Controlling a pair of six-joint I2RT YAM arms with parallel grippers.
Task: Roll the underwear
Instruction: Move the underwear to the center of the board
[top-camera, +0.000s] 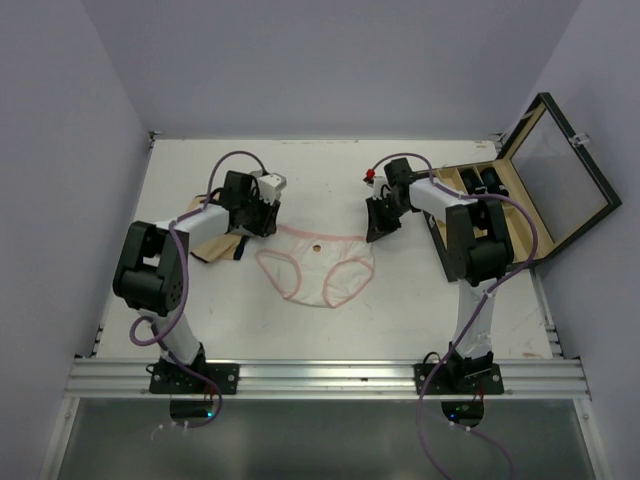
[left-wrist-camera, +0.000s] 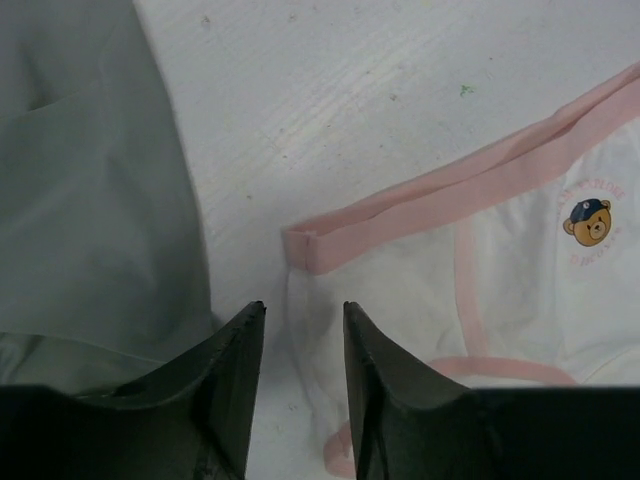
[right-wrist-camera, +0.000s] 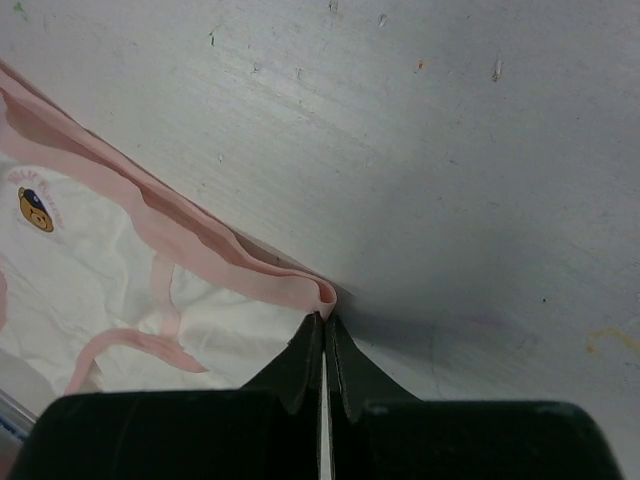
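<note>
Top view first: the underwear (top-camera: 318, 265) lies spread flat in the middle of the worktop (top-camera: 330, 175), waistband toward the far side. As far as we can see, 0 rolling has been done. The left end effector (top-camera: 262, 218) sits at its left waistband corner and the right end effector (top-camera: 380, 225) at the right one.

Left wrist view: the 2 fingers stand a little apart with nothing between them. The pink corner of the underwear (left-wrist-camera: 310, 250) is just ahead of the gap, and a grey cloth (left-wrist-camera: 90, 180) lies off to the side.

Right wrist view: the fingers are pressed together right at the other corner of the underwear (right-wrist-camera: 290, 285). We can't tell if they've actually caught any fabric.

So we'd call this the very start, with both corners yet to be secured and the whole roll left to do.
</note>
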